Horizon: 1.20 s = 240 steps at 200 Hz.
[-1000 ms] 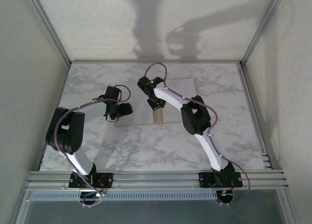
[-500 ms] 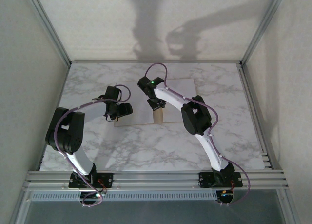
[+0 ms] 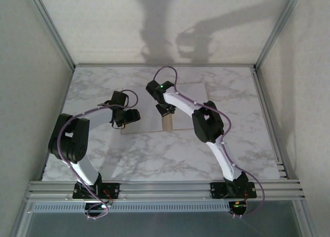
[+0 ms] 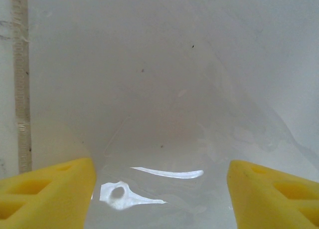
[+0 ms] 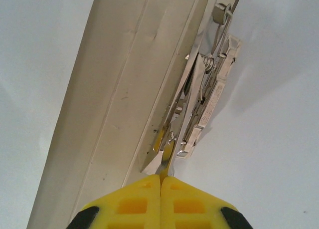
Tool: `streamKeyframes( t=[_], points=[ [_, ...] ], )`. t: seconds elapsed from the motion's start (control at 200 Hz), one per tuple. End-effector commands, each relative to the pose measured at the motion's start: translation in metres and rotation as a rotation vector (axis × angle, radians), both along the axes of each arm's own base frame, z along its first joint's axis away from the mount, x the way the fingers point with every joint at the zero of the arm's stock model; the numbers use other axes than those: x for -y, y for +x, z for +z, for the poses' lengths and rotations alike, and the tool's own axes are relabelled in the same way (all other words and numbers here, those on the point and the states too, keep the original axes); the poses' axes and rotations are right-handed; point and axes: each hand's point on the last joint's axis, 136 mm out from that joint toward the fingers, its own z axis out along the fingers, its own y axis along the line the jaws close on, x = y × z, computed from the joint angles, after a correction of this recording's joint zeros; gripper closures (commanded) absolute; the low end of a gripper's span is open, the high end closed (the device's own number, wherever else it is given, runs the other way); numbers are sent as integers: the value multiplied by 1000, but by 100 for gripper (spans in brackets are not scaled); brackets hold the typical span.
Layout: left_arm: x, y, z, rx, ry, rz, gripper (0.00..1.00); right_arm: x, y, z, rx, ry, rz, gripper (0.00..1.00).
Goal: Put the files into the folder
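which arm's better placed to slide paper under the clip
Left, likely: the left gripper is open over the files, while the right gripper is shut on the clip of the folder.

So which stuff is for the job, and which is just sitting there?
For the job: folder, metal clip, white paper sheets.
Just there: marble table, metal rails, walls.
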Motion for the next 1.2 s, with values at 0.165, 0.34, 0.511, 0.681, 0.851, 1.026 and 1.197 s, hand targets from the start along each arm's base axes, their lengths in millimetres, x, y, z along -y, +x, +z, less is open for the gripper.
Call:
streamKeyframes(
  t=[0.165, 0.34, 0.511, 0.681, 0.851, 1.026, 1.197],
  points=[
    [-8, -18, -17, -81, 31, -8, 29, 22, -12, -43, -97, -59, -21, 100],
    [-8, -18, -17, -83, 29, -5, 29, 25, -14, -49, -98, -66, -16, 100],
    [-9, -18, -17, -81, 33, -2, 29, 27, -18, -55, -102, -54, -17, 100],
    [-9, -18, -16, -81, 33, -2, 29, 21, -26, -61, -136, 22, -46, 100],
    [-9, -19, -16, -81, 32, 0, 29, 14, -30, -59, -155, 81, -70, 100],
    [-9, -20, -14, -77, 30, 0, 29, 22, -28, -59, -148, 44, -74, 100],
    [-9, -21, -13, -75, 26, 3, 29, 25, -24, -49, -122, 33, -77, 100]
  ],
)
